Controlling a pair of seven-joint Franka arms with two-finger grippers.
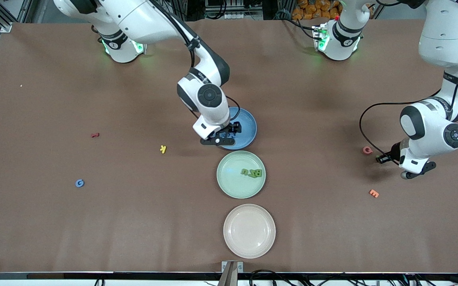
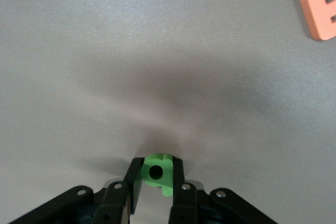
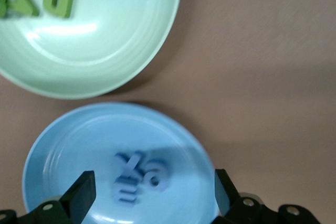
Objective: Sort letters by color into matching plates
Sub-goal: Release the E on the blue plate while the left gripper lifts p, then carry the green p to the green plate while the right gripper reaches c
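My right gripper (image 1: pixel 233 128) hangs open and empty over the blue plate (image 1: pixel 249 117). In the right wrist view its open jaws (image 3: pixel 153 188) frame three blue letters (image 3: pixel 139 174) lying in the blue plate (image 3: pixel 73 145). The mint green plate (image 1: pixel 229 180), nearer the front camera, holds green letters (image 1: pixel 252 172), also seen in the right wrist view (image 3: pixel 37 1). The beige plate (image 1: pixel 249 246) is nearest the camera. My left gripper (image 1: pixel 383 158) at the left arm's end is shut on a green letter (image 2: pixel 157 174) just above the table.
Loose letters lie on the brown table: a pink one (image 1: pixel 367 150) and an orange one (image 1: pixel 374 193) beside my left gripper, a yellow one (image 1: pixel 163 149), a red one (image 1: pixel 95 135) and a blue one (image 1: pixel 79 183) toward the right arm's end.
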